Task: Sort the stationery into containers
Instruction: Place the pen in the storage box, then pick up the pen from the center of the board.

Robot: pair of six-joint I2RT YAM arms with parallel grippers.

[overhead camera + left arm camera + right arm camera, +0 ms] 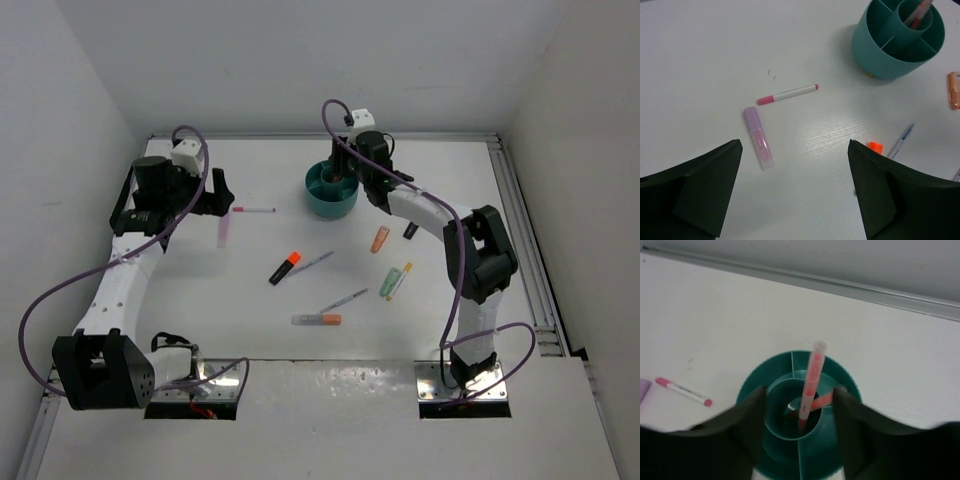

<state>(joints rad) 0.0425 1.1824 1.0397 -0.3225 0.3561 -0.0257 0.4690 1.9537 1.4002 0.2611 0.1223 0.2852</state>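
The teal cup (331, 191) stands at the back middle of the table. My right gripper (356, 172) hovers over it, open. In the right wrist view its jaws (800, 391) stand apart on either side of the centre tube, touching nothing. A pink-orange pen (812, 370) leans upright in that tube with a second orange pen (821, 401) beside it. My left gripper (214, 191) is open and empty above the table (794, 146). A thin pink pen (787, 94) and a pale lilac highlighter (759, 138) lie just ahead of it.
Loose on the table: a black-orange marker (285, 267), a grey pen (314, 263), an orange marker (380, 239), a small black marker (411, 230), a green highlighter (390, 281), another grey pen (344, 301) and an orange-tipped pen (316, 320). Walls enclose the back and sides.
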